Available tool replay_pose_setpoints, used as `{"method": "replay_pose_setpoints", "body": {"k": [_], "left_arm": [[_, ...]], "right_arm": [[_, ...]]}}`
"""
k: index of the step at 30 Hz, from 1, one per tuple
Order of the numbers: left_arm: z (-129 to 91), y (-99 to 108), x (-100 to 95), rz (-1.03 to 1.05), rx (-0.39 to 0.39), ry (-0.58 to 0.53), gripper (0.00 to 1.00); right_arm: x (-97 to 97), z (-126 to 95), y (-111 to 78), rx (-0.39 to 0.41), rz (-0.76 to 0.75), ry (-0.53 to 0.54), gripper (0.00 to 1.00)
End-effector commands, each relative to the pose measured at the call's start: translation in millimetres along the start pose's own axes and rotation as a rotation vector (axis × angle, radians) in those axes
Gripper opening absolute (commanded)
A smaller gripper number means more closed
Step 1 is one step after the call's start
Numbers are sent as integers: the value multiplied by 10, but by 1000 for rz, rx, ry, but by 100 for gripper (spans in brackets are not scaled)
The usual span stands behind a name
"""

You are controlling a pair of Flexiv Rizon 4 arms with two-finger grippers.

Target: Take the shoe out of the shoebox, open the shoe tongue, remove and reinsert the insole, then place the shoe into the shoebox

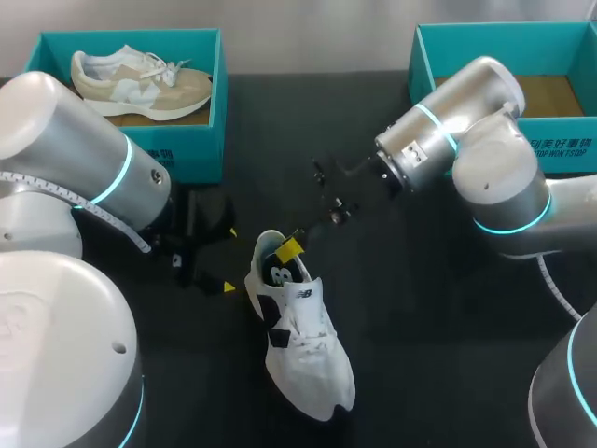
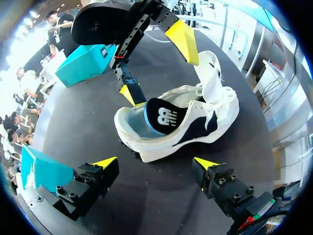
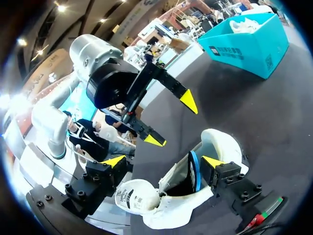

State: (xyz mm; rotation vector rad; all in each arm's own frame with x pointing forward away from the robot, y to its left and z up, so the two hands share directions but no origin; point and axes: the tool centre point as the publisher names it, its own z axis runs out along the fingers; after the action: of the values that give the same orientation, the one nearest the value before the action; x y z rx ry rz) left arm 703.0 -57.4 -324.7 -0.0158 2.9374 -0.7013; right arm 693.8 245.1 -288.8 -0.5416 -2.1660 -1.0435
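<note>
**Two shoes, two shoeboxes, one insole half out of the shoe**

Two shoes are visible. One white shoe (image 1: 303,345) with dark side panels stands on its sole near the middle of the black table (image 1: 420,327), heel toward the far edge and toe toward the near edge. It is outside both boxes. One beige shoe (image 1: 140,84) lies inside the left shoebox (image 1: 210,131) at the far left corner. The right shoebox (image 1: 560,142), also teal, sits at the far right, partly behind the right arm, with a strip of its brown floor showing.

One insole (image 2: 164,115), dark with a blue edge, rises partly out of the white shoe's heel opening, its front part still inside. One white tongue (image 2: 210,81) stands lifted away from the opening.

Two grippers are in view, with four yellow tips in all. The right gripper (image 3: 163,161) hangs over the white shoe with its fingers spread wide. One tip is just beside the insole's blue edge at the heel, the other clear of the shoe. Whether the first tip touches the insole cannot be told. The left gripper (image 2: 155,162) is low over the table beside the shoe, fingers wide apart and holding nothing, with the shoe ahead of it and clear of both tips.
</note>
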Motion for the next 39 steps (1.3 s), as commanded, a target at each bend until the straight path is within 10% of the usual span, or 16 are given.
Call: {"method": "replay_pose_setpoints", "body": {"k": [1, 16, 39], "left_arm": [[-166, 74, -5, -3, 4, 15, 100], [-636, 550, -174, 54, -36, 184, 100], [-1415, 1178, -740, 221, -23, 235, 100]], "right_arm": [[85, -254, 66, 81, 11, -47, 100], [164, -844, 259, 319, 215, -242, 100], [568, -650, 570, 96, 462, -750, 100]]}}
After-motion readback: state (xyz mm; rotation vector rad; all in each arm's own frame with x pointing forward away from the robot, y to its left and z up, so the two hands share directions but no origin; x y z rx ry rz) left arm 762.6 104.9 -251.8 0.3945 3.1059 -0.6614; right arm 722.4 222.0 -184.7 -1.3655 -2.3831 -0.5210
